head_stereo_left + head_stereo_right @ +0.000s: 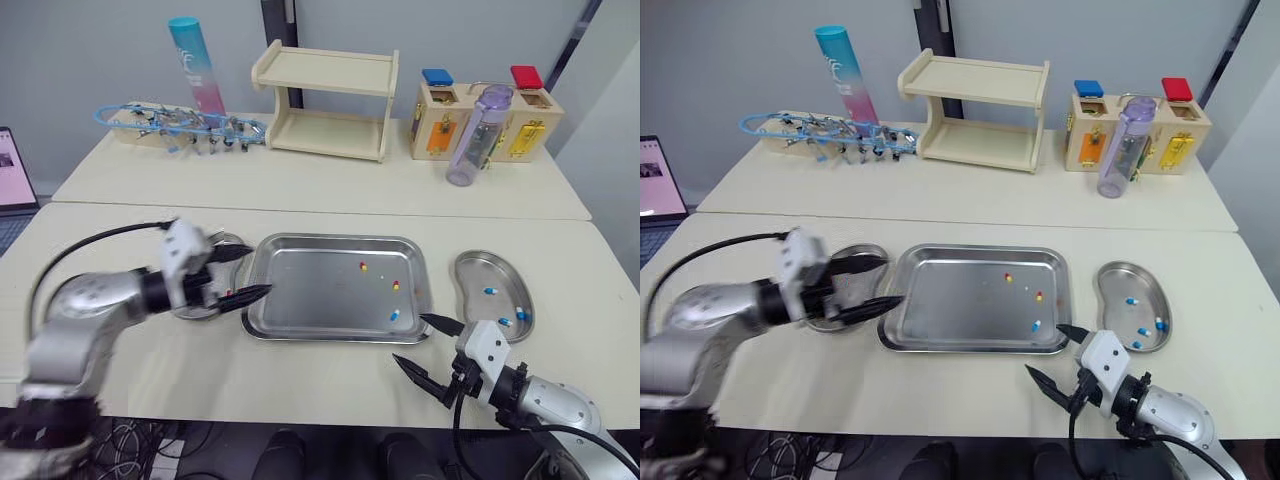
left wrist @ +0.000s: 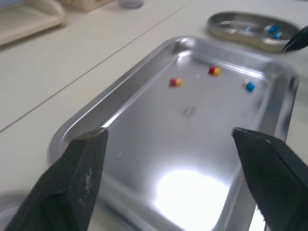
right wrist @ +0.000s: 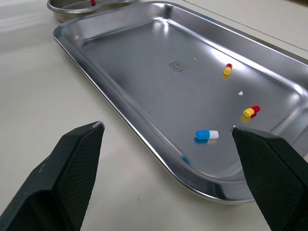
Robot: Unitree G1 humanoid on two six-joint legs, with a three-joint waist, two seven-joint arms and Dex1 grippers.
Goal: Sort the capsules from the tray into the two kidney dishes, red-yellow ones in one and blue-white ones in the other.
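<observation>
Steel tray [image 1: 300,300]: we are poising the left tool [image 1: 258,270] at its left rim and the right tool [image 1: 411,338] at its near-right corner, both spread empty, likely readying for its capsules [image 1: 394,315].

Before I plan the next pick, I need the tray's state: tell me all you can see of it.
The tray is a shallow rectangular pan of shiny metal with rounded corners and a raised rim, lying flat on the table. Toward its right end lie two red-yellow capsules and one blue-white capsule. A stamped mark sits mid-floor.
</observation>
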